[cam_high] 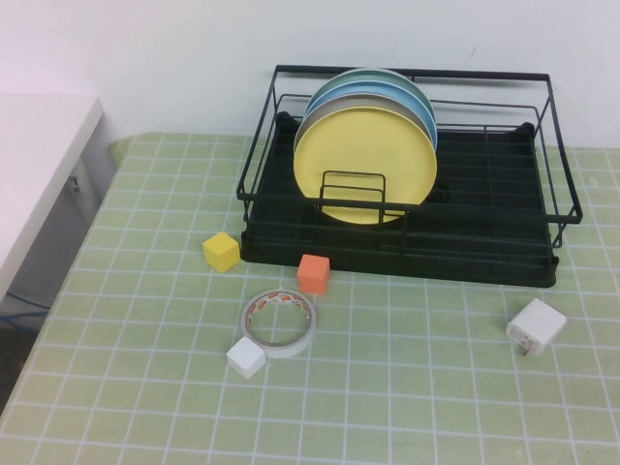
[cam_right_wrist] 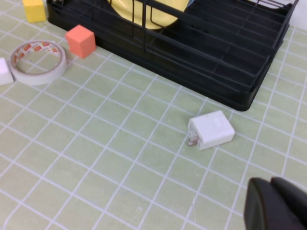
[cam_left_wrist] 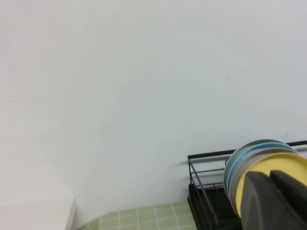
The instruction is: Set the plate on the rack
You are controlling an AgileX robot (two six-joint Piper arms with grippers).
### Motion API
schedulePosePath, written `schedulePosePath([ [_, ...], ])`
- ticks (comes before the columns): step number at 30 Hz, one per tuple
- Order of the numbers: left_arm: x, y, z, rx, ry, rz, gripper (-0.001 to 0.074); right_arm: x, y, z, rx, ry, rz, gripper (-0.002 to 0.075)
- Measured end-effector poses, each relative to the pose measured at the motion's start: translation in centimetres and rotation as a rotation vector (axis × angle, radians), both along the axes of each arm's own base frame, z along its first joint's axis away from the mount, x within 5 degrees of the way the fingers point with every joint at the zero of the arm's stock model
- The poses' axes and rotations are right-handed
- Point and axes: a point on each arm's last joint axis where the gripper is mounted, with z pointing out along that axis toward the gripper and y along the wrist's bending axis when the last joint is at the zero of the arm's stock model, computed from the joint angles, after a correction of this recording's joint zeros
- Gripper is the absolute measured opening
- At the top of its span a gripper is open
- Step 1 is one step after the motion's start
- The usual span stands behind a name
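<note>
Standing upright already in the rack (cam_high: 542, 208), plate (cam_high: 364, 160) leaning on neighbours. Left hand (cam_left_wrist: 276, 199) clenched empty well away from it; right hand (cam_right_wrist: 278, 203) clenched empty, hovering high, well away from charger (cam_right_wrist: 211, 129). Too far away to nudge the stack.

The closed right gripper (cam_right_wrist: 276, 203) hovers well away from a white charger (cam_right_wrist: 211, 130) beside the rack (cam_right_wrist: 201, 48).
</note>
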Motion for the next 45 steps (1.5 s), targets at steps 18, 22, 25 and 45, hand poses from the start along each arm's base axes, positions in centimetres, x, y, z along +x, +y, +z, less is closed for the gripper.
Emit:
schedulePosePath([
  [18, -0.7, -1.8, -4.2, -0.015, 0.087, -0.222, -0.0001, 0.0, 0.0, 0.0, -0.002, -0.003, 0.001, 0.0],
  [22, -0.6, -1.9, -4.9, -0.014, 0.108, -0.231, -0.0001, 0.0, 0.0, 0.0, -0.001, -0.004, 0.001, 0.0],
  [25, -0.6, -2.0, -5.3, -0.012, 0.12, -0.231, -0.0001, 0.0, 0.0, 0.0, -0.001, -0.004, 0.001, 0.0],
  [45, -0.4, 1.3, -11.5, 0.002, 0.257, 0.136, -0.0001, 0.0, 0.0, -0.1, -0.004, 0.002, -0.002, 0.0],
])
